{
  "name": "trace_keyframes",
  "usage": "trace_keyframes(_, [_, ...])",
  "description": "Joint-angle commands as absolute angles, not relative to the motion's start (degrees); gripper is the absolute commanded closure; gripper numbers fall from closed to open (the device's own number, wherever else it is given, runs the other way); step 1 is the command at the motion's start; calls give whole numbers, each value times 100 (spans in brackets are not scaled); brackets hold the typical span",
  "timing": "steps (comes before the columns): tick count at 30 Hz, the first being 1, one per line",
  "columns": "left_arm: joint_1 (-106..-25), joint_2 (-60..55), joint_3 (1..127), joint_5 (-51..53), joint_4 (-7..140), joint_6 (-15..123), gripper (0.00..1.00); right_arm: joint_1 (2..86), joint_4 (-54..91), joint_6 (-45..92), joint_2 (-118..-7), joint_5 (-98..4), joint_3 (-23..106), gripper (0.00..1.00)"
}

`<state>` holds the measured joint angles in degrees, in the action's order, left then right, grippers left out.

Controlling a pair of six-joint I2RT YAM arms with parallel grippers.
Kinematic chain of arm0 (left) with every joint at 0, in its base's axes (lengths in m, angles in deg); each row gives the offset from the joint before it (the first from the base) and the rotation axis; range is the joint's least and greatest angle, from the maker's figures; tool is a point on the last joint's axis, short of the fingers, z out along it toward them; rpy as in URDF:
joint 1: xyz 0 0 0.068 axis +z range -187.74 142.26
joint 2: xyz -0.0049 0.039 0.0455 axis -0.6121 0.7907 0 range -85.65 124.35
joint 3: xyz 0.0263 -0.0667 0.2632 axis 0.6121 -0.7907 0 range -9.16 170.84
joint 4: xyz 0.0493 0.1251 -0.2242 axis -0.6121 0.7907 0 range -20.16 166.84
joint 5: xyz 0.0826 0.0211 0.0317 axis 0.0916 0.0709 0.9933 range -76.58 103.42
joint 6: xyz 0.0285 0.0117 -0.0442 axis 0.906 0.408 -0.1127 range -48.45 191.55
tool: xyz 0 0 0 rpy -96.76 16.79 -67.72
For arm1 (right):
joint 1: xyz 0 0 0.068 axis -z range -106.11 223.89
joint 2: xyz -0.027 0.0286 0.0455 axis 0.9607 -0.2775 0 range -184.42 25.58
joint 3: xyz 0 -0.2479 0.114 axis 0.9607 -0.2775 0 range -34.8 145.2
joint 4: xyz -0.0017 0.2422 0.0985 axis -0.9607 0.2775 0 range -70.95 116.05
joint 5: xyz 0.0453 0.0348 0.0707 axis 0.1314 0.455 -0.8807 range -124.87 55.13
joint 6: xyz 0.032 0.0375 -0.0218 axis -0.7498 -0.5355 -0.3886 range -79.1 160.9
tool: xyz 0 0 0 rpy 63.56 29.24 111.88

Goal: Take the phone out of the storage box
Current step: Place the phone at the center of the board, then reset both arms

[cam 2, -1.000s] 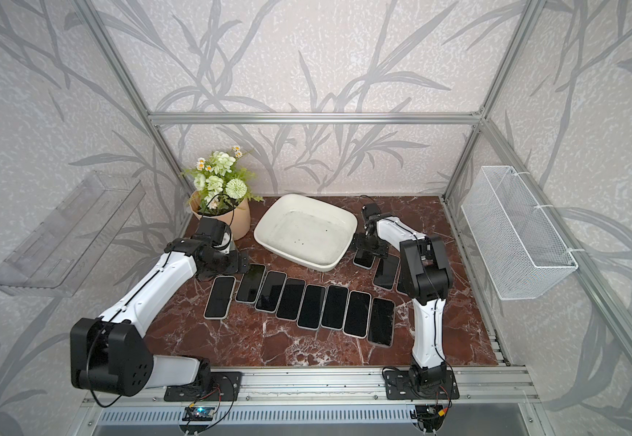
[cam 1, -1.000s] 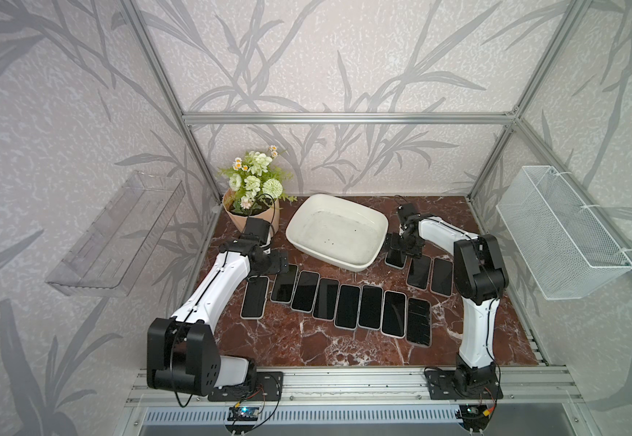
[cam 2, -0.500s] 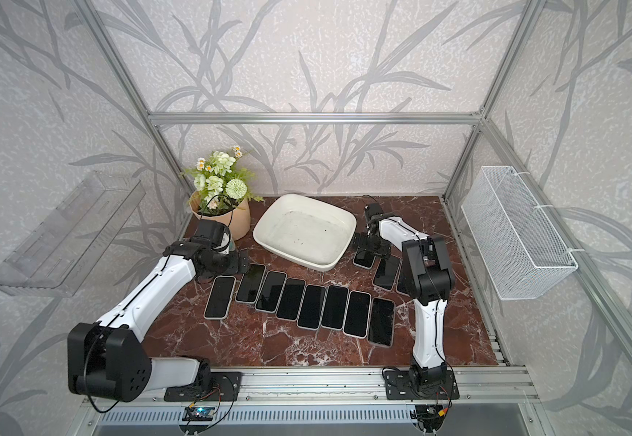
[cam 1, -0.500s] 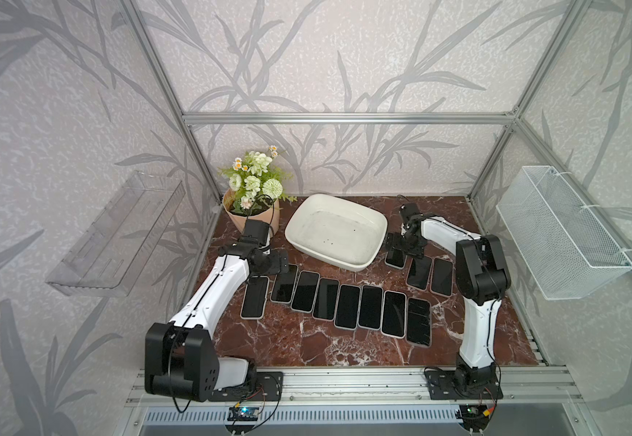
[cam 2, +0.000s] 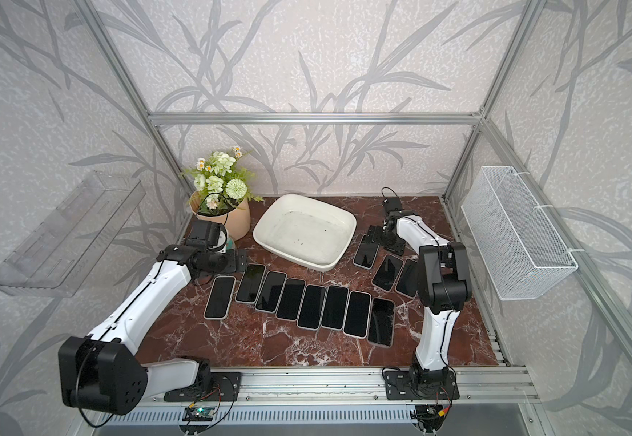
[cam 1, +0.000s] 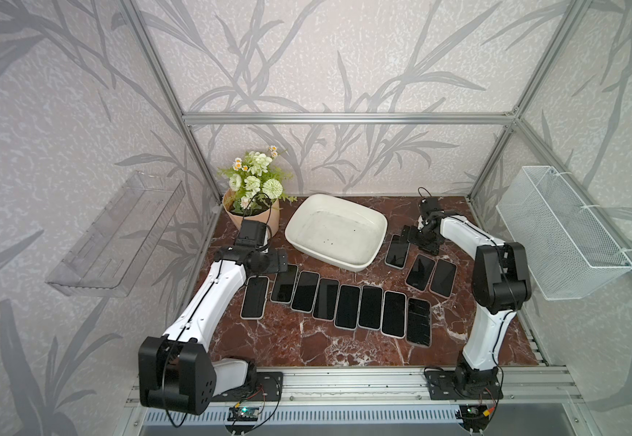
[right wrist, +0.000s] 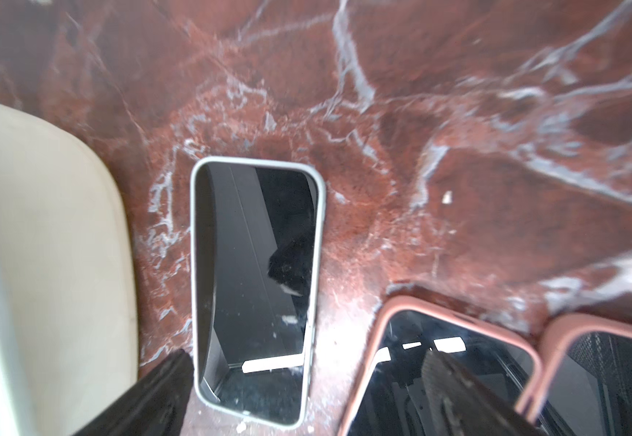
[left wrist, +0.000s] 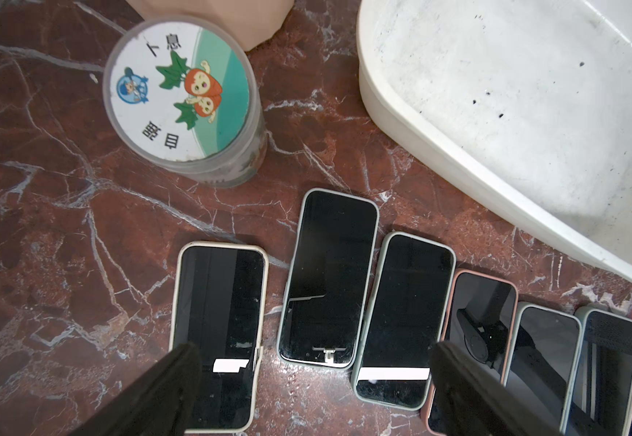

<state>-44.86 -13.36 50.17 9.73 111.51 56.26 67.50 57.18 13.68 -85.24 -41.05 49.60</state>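
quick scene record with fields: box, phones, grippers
storage box: empty, no phone inside
phones: eleven, all flat on the table
layout: row of eight in front of the box; group of three beside it
left gripper: open, over the row's end, holding nothing
right gripper: open, over the phone nearest the box
other: flower pot, round canister

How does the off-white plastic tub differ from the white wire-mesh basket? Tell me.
The off-white plastic tub has solid walls; the white wire-mesh basket is open mesh. The tub sits on the red marble table; the basket hangs on the side wall. The tub is shallow, the basket deep. Both look empty.
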Motion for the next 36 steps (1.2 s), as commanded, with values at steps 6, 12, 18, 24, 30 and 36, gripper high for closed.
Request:
trace_keyframes(6, [-4476, -2234, 4618, 1017, 10154, 5387, 0, 6942, 5863, 1759, -7262, -4322, 4946, 1])
trace_keyframes(12, [-4472, -2862, 4192, 1089, 9480, 5209, 0, 7179, 5175, 1918, -6029, -4528, 4125, 1])
trace_keyframes(18, [-4473, -3365, 3846, 1224, 9116, 5269, 0, 7367, 2851, 2116, -4444, -4442, 2218, 1])
trace_keyframes(24, [-4469, -3912, 3148, 1158, 8297, 5459, 0, 7426, 527, 2588, -3423, -3956, 343, 1])
trace_keyframes(30, [-4472, -4222, 2758, 1266, 8058, 5859, 0, 7537, 156, 2835, -3222, -3315, -393, 1])
trace_keyframes(36, [-4472, -4429, 2534, 1459, 8076, 6202, 0, 7661, -725, 2737, -3236, -2671, -1095, 1])
